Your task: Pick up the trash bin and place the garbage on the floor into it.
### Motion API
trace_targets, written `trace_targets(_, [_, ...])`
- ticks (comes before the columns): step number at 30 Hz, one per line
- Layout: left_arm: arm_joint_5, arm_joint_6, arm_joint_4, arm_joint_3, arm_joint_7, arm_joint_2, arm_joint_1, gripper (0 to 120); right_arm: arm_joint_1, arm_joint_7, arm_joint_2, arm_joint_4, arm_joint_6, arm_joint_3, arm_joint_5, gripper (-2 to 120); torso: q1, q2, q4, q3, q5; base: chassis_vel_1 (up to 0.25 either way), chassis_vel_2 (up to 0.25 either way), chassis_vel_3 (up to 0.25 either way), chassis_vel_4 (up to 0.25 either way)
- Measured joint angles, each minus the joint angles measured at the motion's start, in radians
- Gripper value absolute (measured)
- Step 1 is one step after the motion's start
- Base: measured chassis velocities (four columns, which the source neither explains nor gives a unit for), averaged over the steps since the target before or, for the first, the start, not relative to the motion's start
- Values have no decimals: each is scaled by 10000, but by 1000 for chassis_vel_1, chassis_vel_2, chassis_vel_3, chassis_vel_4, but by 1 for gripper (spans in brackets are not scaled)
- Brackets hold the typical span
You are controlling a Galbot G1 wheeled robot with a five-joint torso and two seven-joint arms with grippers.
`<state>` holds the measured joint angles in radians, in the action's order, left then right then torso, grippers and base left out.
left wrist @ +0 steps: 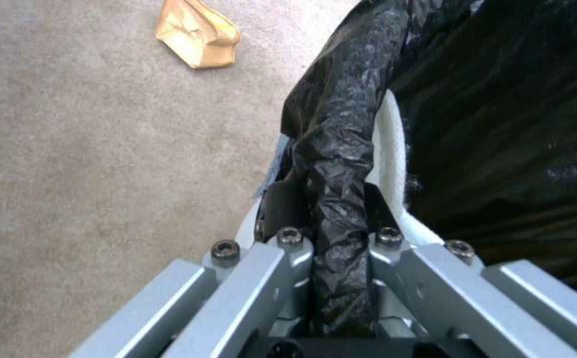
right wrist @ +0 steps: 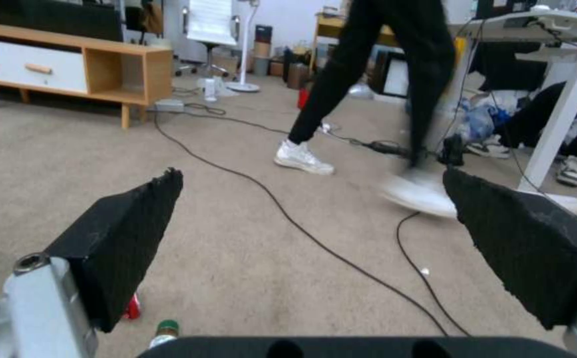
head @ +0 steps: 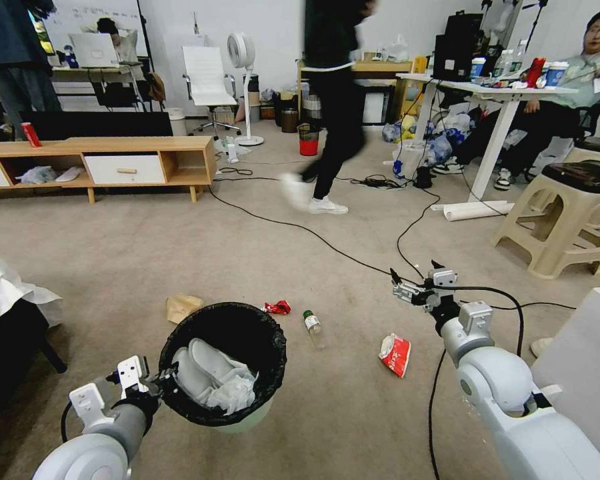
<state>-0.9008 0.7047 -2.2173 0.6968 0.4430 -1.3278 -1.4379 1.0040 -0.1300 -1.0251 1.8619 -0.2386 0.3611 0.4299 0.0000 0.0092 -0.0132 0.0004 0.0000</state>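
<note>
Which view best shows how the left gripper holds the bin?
The left wrist view: the left gripper is shut on the bin's bag-covered rim, seen close up. The head view shows the same grip small, from above. The right wrist view looks across the carpet instead.

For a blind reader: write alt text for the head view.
The left gripper clamps the rim of the trash bin, which holds white tissues. The open right gripper hovers over the carpet, where a brown bag, red wrapper, bottle and red-and-white packet lie.
</note>
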Motion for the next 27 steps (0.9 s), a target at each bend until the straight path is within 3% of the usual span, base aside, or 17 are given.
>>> trace_targets(7, [-5, 0, -9, 8, 4, -9, 2, 3, 5, 28, -5, 5, 87, 3, 11, 100, 0, 0, 1, 0, 1, -40, 36, 43, -53])
trace_targets(27, [-43, -7, -13, 46, 5, 12, 13, 3, -14, 76, -104, -82, 414, -42, -47, 100, 2, -1, 0, 3, -1, -162, 159, 175, -167])
